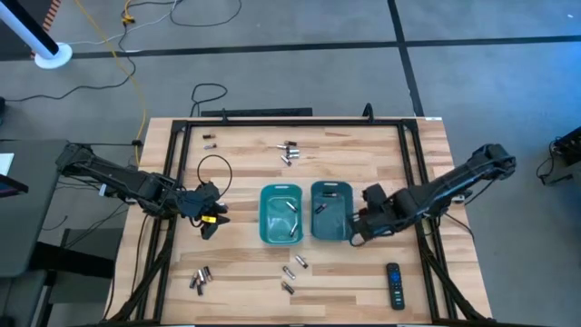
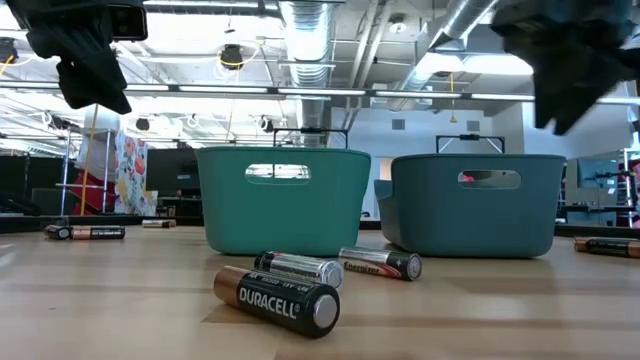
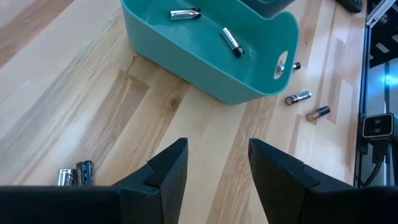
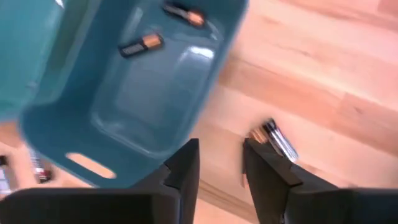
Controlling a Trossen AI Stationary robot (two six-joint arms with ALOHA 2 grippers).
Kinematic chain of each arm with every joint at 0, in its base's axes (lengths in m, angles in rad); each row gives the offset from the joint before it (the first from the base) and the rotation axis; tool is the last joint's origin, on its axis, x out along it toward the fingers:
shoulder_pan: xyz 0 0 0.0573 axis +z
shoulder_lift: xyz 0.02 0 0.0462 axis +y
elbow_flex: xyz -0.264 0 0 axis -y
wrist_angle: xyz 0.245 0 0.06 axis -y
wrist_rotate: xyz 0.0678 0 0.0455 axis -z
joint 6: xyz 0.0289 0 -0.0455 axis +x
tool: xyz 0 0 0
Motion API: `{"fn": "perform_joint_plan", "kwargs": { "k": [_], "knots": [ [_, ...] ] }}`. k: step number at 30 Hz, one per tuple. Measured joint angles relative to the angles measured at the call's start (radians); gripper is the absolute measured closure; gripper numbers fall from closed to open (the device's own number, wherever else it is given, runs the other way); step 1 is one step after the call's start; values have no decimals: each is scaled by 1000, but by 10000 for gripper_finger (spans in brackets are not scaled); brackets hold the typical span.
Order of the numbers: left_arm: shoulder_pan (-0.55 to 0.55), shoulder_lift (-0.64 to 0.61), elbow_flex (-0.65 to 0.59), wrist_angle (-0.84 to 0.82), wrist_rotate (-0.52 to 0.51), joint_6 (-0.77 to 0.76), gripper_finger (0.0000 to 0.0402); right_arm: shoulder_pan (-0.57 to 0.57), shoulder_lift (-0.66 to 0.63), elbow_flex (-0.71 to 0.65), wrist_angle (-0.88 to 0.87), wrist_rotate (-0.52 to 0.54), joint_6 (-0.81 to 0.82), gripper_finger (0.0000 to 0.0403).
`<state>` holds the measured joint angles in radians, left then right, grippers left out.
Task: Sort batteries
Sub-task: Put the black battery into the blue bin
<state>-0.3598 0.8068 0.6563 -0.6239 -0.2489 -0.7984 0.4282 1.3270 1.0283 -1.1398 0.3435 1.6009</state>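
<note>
Batteries (image 4: pixel 273 138) beside the right hand (image 4: pixel 219 163) look blurred.

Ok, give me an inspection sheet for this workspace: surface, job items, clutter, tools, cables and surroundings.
Surface: wooden table inside a black frame.
Job's things: two teal bins side by side, left bin holding two silvery batteries, right bin holding two dark copper-ended ones; loose batteries in small groups around the bins.
Clutter: black remote control at the table's front right corner.
Tools: left tool open and empty over bare wood left of the bins; right tool empty beside the right bin, jaws parted.
Cables: black cable loop on the left arm; yellow cable on the floor.
Surroundings: grey floor, open room behind; no people seen.
</note>
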Motion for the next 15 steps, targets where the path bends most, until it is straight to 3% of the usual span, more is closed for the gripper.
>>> {"fn": "perform_joint_plan", "kwargs": {
  "k": [4, 9, 15],
  "knots": [
    [0, 0, 0, 0, 0, 2, 236, 51, 3, -54, 21, -26, 52, 231],
    [0, 0, 0, 0, 0, 2, 236, 85, 2, -124, 60, -98, 101, 231],
    [0, 0, 0, 0, 0, 1, 236, 87, 3, -237, 266, -164, 43, 244]
  ]
}}
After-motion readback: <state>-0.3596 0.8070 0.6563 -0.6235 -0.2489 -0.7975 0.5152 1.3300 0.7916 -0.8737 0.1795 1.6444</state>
